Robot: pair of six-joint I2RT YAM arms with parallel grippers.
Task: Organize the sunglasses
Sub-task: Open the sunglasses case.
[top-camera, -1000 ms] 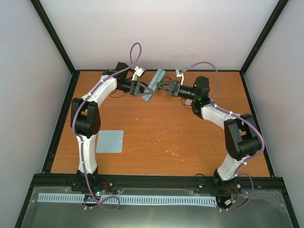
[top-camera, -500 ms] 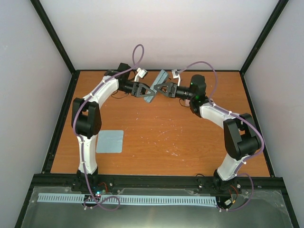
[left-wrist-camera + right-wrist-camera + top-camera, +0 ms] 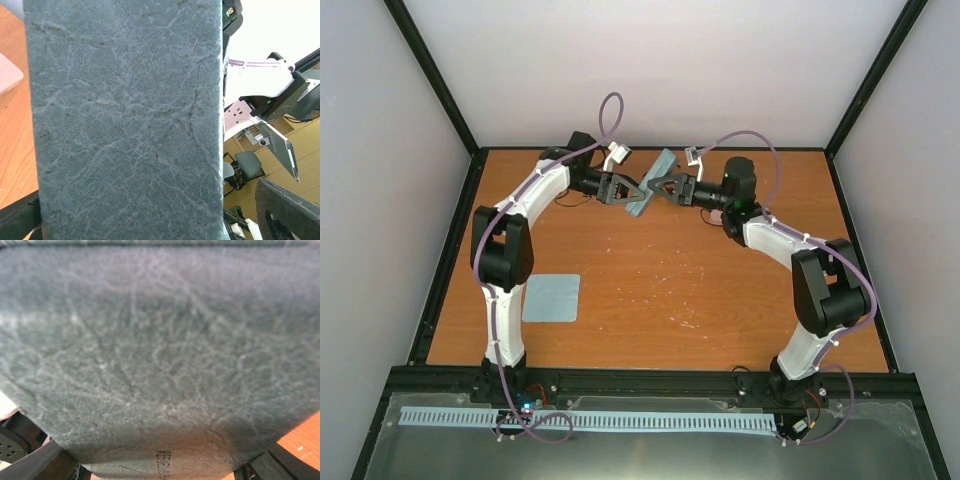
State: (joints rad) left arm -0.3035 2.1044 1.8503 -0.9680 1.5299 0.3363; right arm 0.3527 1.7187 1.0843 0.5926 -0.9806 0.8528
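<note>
No sunglasses show in any view. A blue-grey oblong case (image 3: pixel 653 178) hangs tilted above the far middle of the table, between my two grippers. My left gripper (image 3: pixel 634 191) is open around its lower part from the left. My right gripper (image 3: pixel 658 186) is shut on it from the right. The case fills the left wrist view (image 3: pixel 125 125), with a dark finger (image 3: pixel 287 212) at the lower right. It also fills the right wrist view (image 3: pixel 160 340), its stitched end at the bottom, with only the finger bases in the corners.
A light-blue square cloth (image 3: pixel 551 297) lies flat at the near left of the orange table (image 3: pixel 700 290). A pink case corner (image 3: pixel 7 75) shows at the left edge of the left wrist view. Black frame posts and grey walls enclose the table.
The right gripper has closed on the case and the left has opened. The right arm has reached further left, and the case has shifted slightly to the right, now held by the right gripper alone.
</note>
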